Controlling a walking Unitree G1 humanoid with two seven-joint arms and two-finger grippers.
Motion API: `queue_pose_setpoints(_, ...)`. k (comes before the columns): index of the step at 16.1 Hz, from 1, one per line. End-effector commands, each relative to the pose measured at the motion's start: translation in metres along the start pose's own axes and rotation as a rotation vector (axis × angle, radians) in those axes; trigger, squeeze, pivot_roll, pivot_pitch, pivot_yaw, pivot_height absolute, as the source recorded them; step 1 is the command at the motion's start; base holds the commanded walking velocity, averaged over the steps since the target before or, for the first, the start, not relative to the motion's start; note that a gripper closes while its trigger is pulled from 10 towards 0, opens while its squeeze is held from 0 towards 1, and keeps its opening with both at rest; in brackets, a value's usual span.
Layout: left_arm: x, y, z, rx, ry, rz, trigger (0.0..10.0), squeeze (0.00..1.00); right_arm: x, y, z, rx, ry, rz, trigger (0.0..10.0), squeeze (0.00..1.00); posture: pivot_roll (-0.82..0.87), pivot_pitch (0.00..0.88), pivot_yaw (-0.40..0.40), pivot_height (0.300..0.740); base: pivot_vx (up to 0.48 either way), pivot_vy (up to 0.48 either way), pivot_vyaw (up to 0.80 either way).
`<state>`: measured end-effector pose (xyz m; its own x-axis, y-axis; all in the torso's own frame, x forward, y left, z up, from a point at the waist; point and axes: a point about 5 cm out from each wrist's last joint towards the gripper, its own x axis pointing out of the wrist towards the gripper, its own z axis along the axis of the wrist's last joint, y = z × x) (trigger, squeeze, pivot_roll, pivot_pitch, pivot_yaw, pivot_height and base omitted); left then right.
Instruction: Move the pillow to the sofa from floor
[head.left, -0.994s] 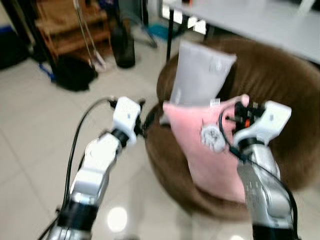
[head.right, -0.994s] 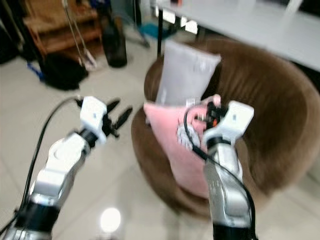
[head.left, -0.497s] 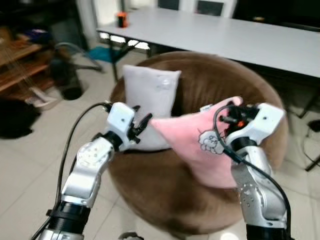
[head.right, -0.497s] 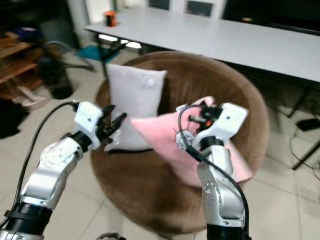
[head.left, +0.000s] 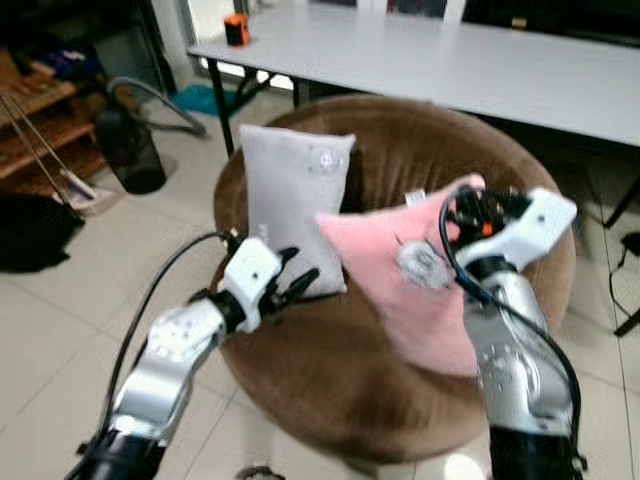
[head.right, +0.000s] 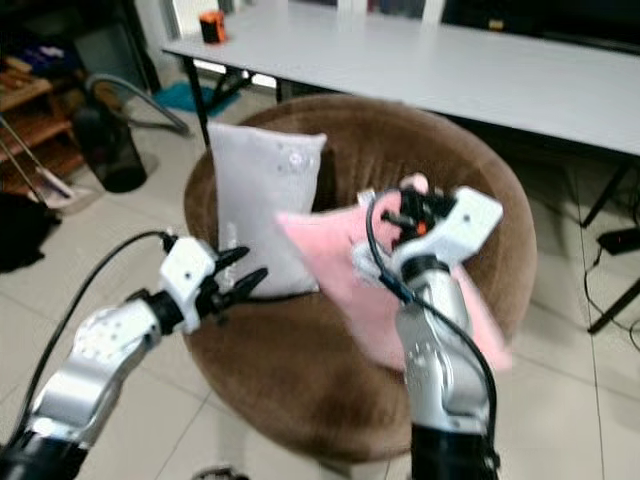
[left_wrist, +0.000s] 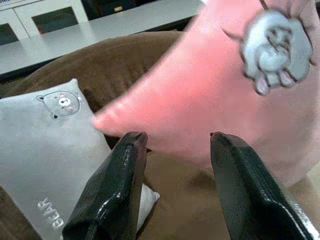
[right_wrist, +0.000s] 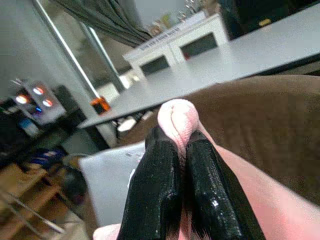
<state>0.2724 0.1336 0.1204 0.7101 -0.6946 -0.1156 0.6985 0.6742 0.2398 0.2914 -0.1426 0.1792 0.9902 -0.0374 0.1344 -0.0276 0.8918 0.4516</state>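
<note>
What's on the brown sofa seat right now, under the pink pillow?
A grey pillow stands against the brown sofa back. The right gripper holds the pink pillow over bare seat; the part beneath it is hidden.

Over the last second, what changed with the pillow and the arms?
The left gripper has dropped lower before the sofa, fingers open. The view shifted, so the camera moved. The right gripper still pinches the pink pillow by a corner above the seat; the grey pillow stays upright.
</note>
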Motion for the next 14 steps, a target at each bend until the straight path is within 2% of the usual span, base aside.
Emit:
queue_pose_setpoints(1,-0.004,0.001,0.004,0.013,-0.011,-0.014,10.0,0.0,0.007,0.013,0.012,0.021,-0.024,0.042,10.0,0.0,0.11,0.034,-0.019,0.74,0.0,0.0,0.0)
queue_pose_setpoints(4,-0.012,0.003,0.004,0.014,0.002,-0.008,10.0,0.0,0.017,0.024,0.021,0.036,-0.009,0.065,10.0,0.0,0.12,0.039,-0.024,0.74,0.0,0.0,0.0)
queue_pose_setpoints(6,-0.016,0.002,0.003,0.013,0.012,-0.013,10.0,0.0,0.024,0.027,0.014,0.025,0.027,0.057,10.0,0.0,0.13,0.056,-0.03,0.74,0.0,0.0,0.0)
queue_pose_setpoints(7,-0.019,0.0,0.001,0.016,0.028,-0.025,10.0,0.0,0.031,0.026,0.003,0.001,0.059,0.046,10.0,0.0,0.13,0.063,-0.031,0.74,0.0,0.0,0.0)
queue_pose_setpoints(8,-0.022,-0.001,0.0,0.014,0.039,-0.037,10.0,0.0,0.04,0.024,-0.007,-0.006,0.087,0.011,10.0,0.0,0.14,0.069,-0.032,0.74,0.0,0.0,0.0)
queue_pose_setpoints(9,-0.026,-0.004,-0.002,0.011,0.061,-0.053,10.0,0.0,0.055,0.013,-0.022,-0.018,0.14,-0.09,10.0,0.0,0.15,0.083,-0.032,0.74,0.0,0.0,0.0)
queue_pose_setpoints(11,-0.029,-0.006,-0.003,0.01,0.075,-0.067,10.0,0.0,0.066,0.003,-0.035,-0.038,0.18,-0.158,10.0,0.0,0.16,0.099,-0.033,0.74,0.0,0.0,0.0)
queue_pose_setpoints(12,-0.031,-0.007,-0.003,0.005,0.079,-0.077,10.0,0.0,0.074,-0.007,-0.043,-0.066,0.214,-0.209,10.0,0.0,0.18,0.109,-0.038,0.74,0.0,0.0,0.0)
queue_pose_setpoints(13,-0.032,-0.008,-0.001,-0.008,0.075,-0.084,10.0,0.0,0.079,-0.021,-0.049,-0.097,0.245,-0.277,10.0,1.0,0.18,0.107,-0.043,0.74,0.0,0.0,0.0)
queue_pose_setpoints(14,-0.032,-0.008,-0.001,-0.018,0.072,-0.087,10.0,0.0,0.08,-0.025,-0.049,-0.082,0.246,-0.298,10.0,1.0,0.18,0.106,-0.047,0.74,0.0,0.0,0.0)
